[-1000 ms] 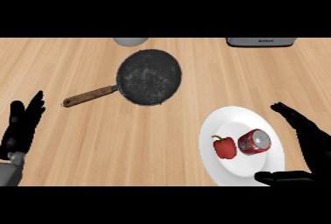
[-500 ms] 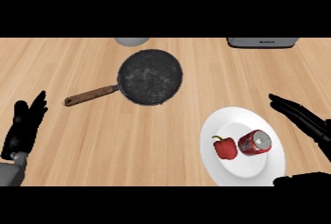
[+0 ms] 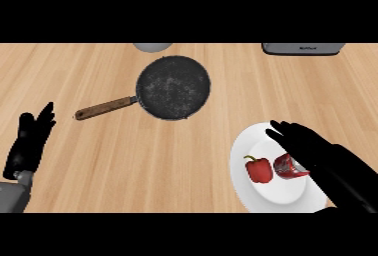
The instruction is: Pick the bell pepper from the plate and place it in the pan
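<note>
A red bell pepper (image 3: 258, 169) lies on the white plate (image 3: 255, 140) at the lower right, next to a red can-like object (image 3: 288, 166). My right hand (image 3: 319, 152) hovers open over the plate's right half, its straight fingers reaching above the can and hiding part of it; it is just right of the pepper and I cannot tell if it touches anything. The black pan (image 3: 173, 87) sits at the upper middle, its brown handle (image 3: 107, 107) pointing lower left. My left hand (image 3: 29, 142) rests open at the left edge.
A grey rounded object (image 3: 153, 46) shows at the counter's far edge above the pan. A grey appliance (image 3: 303, 48) stands at the top right. Bare wooden counter lies between the pan and the plate.
My right hand has swung left from the view's right edge to above the plate, now covering its right side and part of the can. The left hand, pepper and pan have stayed put.
</note>
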Robot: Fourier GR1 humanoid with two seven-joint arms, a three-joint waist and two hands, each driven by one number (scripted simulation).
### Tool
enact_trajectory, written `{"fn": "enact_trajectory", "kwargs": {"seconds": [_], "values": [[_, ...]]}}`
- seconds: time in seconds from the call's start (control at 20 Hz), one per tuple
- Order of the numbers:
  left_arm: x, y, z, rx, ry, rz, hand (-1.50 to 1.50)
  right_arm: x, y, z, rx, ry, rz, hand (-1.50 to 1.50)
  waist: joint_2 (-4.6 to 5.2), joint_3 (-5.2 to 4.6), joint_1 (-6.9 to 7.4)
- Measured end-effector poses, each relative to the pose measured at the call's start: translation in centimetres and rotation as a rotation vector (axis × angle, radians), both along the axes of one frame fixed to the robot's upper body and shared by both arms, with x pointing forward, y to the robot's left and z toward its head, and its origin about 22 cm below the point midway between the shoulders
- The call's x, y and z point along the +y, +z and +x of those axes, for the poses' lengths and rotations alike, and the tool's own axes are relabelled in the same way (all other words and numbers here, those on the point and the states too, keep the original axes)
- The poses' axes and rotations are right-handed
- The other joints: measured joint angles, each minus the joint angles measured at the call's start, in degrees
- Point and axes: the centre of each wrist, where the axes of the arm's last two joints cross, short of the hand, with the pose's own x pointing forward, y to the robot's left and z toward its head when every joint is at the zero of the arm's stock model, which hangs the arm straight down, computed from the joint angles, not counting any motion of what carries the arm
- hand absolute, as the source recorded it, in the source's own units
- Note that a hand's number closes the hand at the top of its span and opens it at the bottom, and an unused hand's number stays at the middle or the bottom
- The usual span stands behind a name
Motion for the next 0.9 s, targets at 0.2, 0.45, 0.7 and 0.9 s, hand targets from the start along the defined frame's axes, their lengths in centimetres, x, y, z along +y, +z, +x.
{"fn": "enact_trajectory", "kwargs": {"seconds": [0.2, 0.45, 0.7, 0.9], "values": [[0.1, 0.4, 0.3, 0.002, -0.003, -0.005, 0.00, 2.8, -2.0, 0.3, 0.042, -0.011, -0.072, -1.50, 0.02, 0.07, -0.02], [0.0, 0.5, -0.6, -0.001, 0.000, -0.004, 0.00, 3.9, -3.6, -0.4, 0.059, -0.027, -0.117, -1.50, -0.05, 0.13, -0.28], [0.5, 0.5, -0.8, 0.001, 0.007, -0.005, 0.00, 3.8, -5.0, 0.5, 0.049, -0.058, -0.169, -1.50, -0.02, 0.15, -0.40], [0.2, 0.6, -0.5, -0.002, 0.008, -0.003, 0.00, 3.6, -5.5, 0.8, 0.055, -0.063, -0.207, -1.50, -0.02, 0.15, -0.49]]}}
